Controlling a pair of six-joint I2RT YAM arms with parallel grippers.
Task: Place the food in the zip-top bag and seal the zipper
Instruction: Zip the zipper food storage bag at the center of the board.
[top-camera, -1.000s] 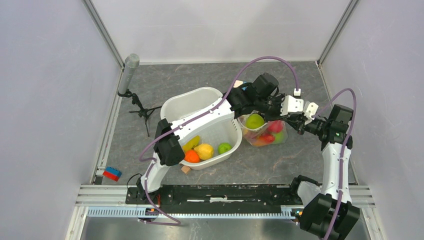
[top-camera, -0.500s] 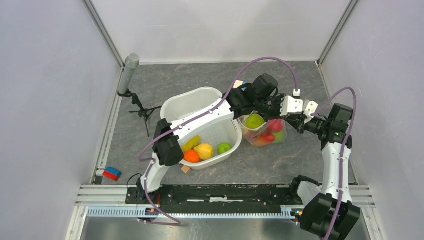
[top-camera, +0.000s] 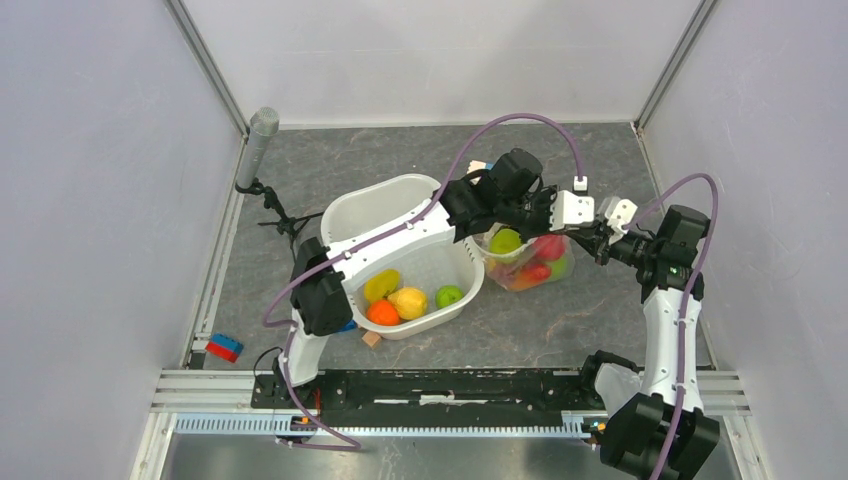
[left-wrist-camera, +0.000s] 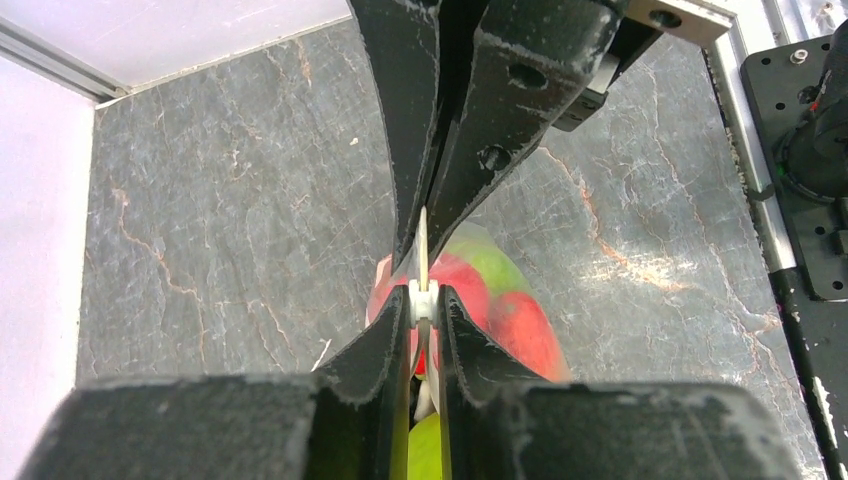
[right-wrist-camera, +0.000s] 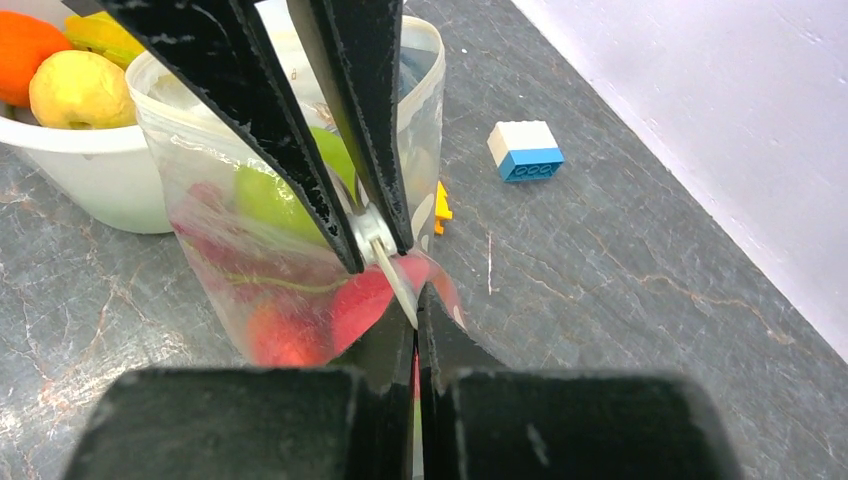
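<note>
The zip-top bag (top-camera: 525, 262) stands right of the tub and holds a green apple (top-camera: 507, 241) and red fruits (top-camera: 548, 248). My left gripper (top-camera: 578, 230) is shut on the zipper (left-wrist-camera: 423, 250) at the bag's top right end, its tips (left-wrist-camera: 425, 300) pinching the white strip. My right gripper (top-camera: 596, 240) faces it and is shut on the same strip (right-wrist-camera: 395, 270), fingertips (right-wrist-camera: 417, 300) just beyond the left fingers. More food lies in the tub: lemon (top-camera: 408, 301), orange (top-camera: 382, 313), green apple (top-camera: 449, 296), a yellow-green fruit (top-camera: 382, 284).
The white tub (top-camera: 370, 205) touches the bag's left side. A white-and-blue block (right-wrist-camera: 525, 150) and a small yellow piece (right-wrist-camera: 441, 208) lie behind the bag. A wooden cube (top-camera: 371, 339) sits at the tub's front. A microphone stand (top-camera: 262, 150) and red-blue blocks (top-camera: 223, 347) are far left.
The left arm has swung a little left and back, and the left gripper has shifted slightly that way with the bag's top edge. The right stays shut on the strip, and the left has closed on it.
</note>
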